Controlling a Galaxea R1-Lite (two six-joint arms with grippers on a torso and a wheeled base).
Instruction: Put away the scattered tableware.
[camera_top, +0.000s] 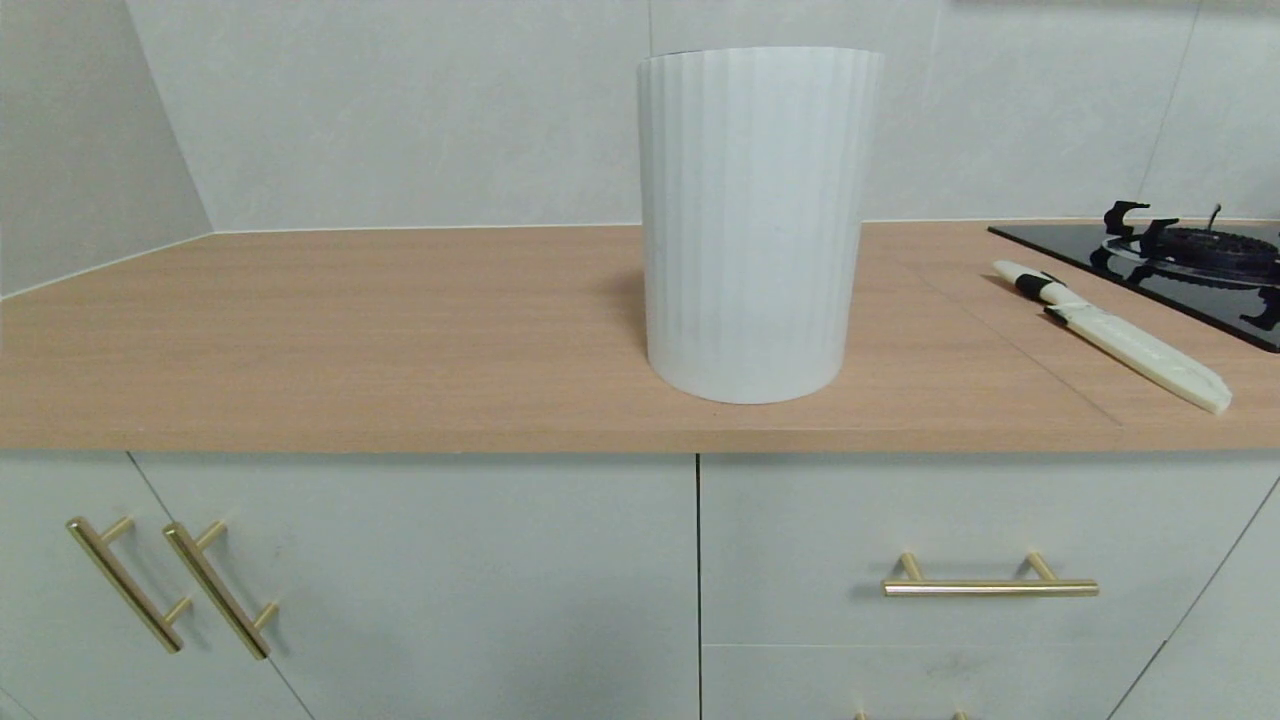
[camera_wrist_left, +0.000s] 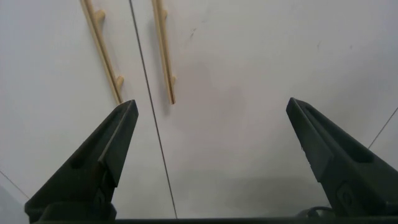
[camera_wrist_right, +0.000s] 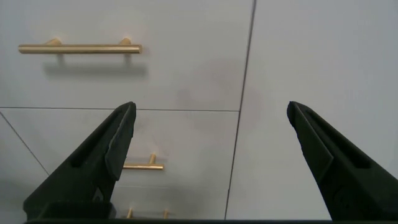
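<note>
A tall white ribbed container (camera_top: 752, 225) stands upright near the front edge of the wooden countertop (camera_top: 350, 330). To its right a white knife with a black band (camera_top: 1110, 333) lies flat on the counter, beside the stove. My left gripper (camera_wrist_left: 211, 109) is open and faces the white cabinet doors with two gold handles (camera_wrist_left: 163, 50). My right gripper (camera_wrist_right: 211, 112) is open too, with nothing between its fingers, in front of the drawer fronts and a gold handle (camera_wrist_right: 79, 48).
A black glass stove (camera_top: 1180, 265) with a burner grate sits at the back right. White cabinets with gold handles (camera_top: 988, 585) run below the counter. The counter's left half is bare wood, bounded by tiled walls.
</note>
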